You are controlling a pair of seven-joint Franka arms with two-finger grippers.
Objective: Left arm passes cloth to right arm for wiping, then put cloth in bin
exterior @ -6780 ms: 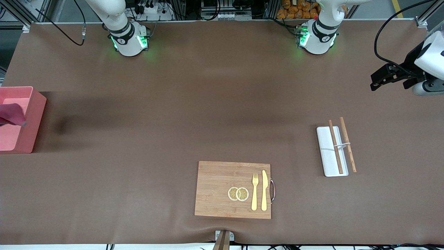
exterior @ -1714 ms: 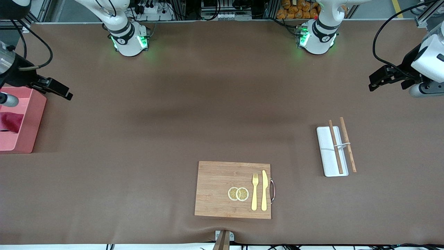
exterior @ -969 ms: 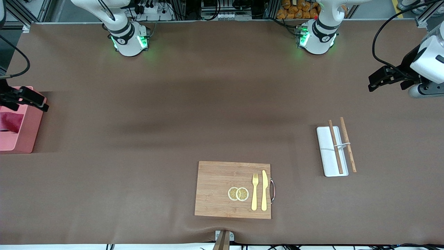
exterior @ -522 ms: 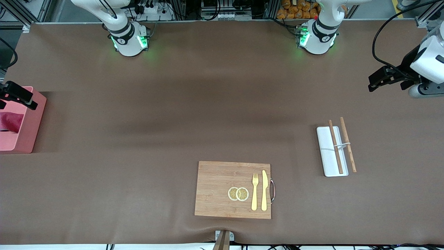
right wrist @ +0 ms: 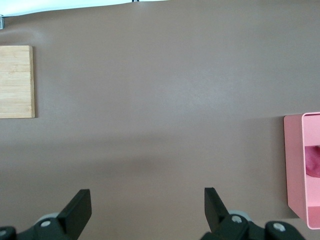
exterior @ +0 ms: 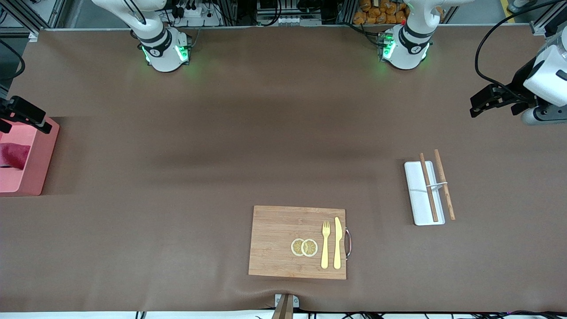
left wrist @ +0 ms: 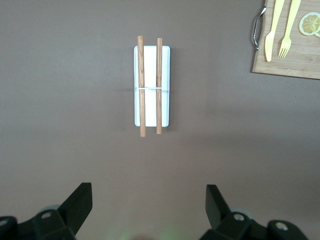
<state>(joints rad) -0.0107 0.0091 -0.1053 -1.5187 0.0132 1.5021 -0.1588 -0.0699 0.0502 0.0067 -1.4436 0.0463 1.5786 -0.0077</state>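
Cloth (exterior: 10,155) lay inside the bin (exterior: 37,155), at the right arm's end of the worktop; judged the task's last step all but done, only the retreat left. Right gripper (exterior: 20,118) hung high over the worktop beside the bin, jaws released and holding nothing; right wrist view showed bare worktop between the fingers (right wrist: 75,210). Left gripper (exterior: 489,98) waited in the air at the left arm's end, jaws likewise spread and empty, over worktop near the white tray (exterior: 418,192) with its wooden sticks (exterior: 429,186). To finish well, judged: keep the right gripper high and clear while swinging, so no finger catches the bin wall or drags the cloth out.
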